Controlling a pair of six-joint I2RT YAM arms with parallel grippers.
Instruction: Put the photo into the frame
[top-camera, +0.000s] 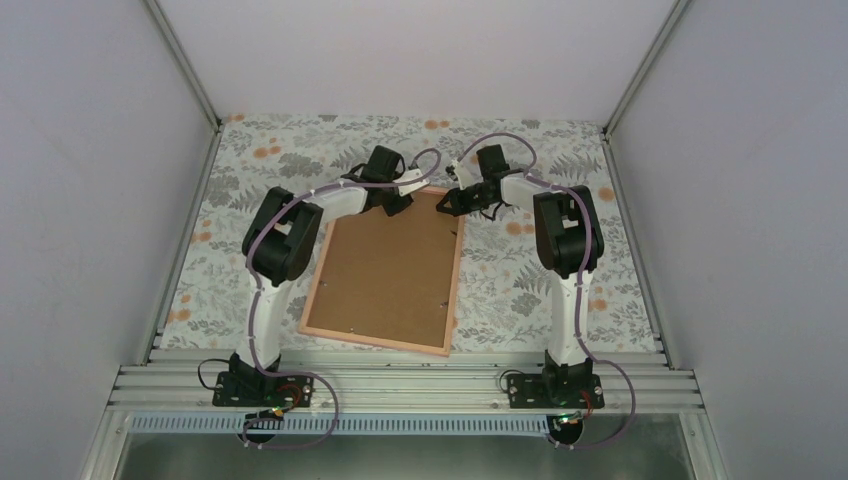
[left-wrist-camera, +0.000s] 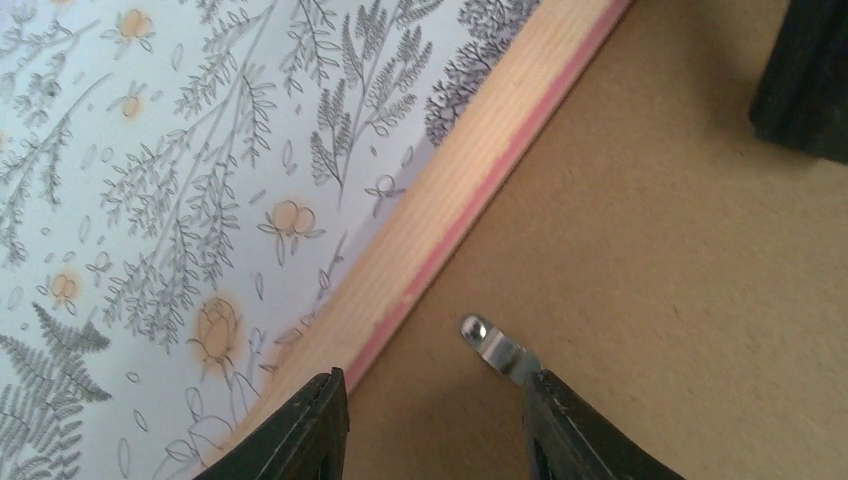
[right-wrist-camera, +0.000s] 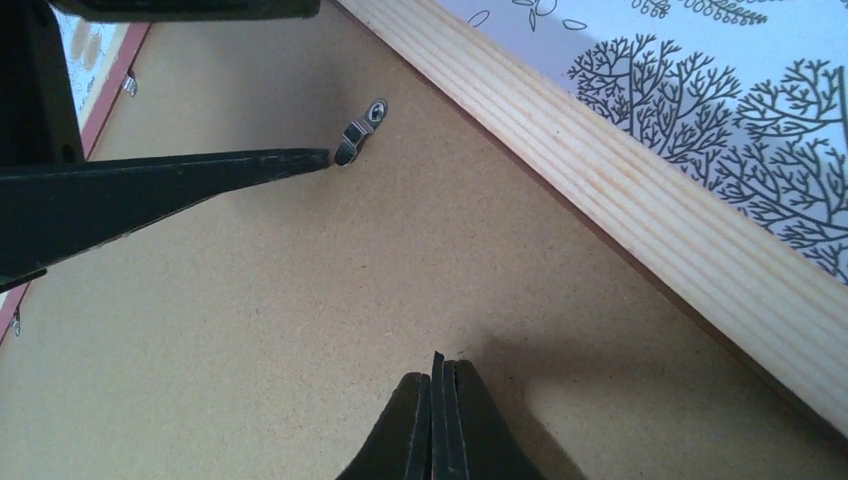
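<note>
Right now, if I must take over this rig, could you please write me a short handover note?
Left end effector: open, low over the backing board, one finger beside a metal tab.
Right end effector: shut, empty, above the board's far end.
Frame: back side up on the table, board in it.
Photo: not visible in any view.
Done: nothing confirmable. Left: probably free the tabs, lift the board, insert photo.

- No words, numbers, labels or brand names can be read in any of the views.
</note>
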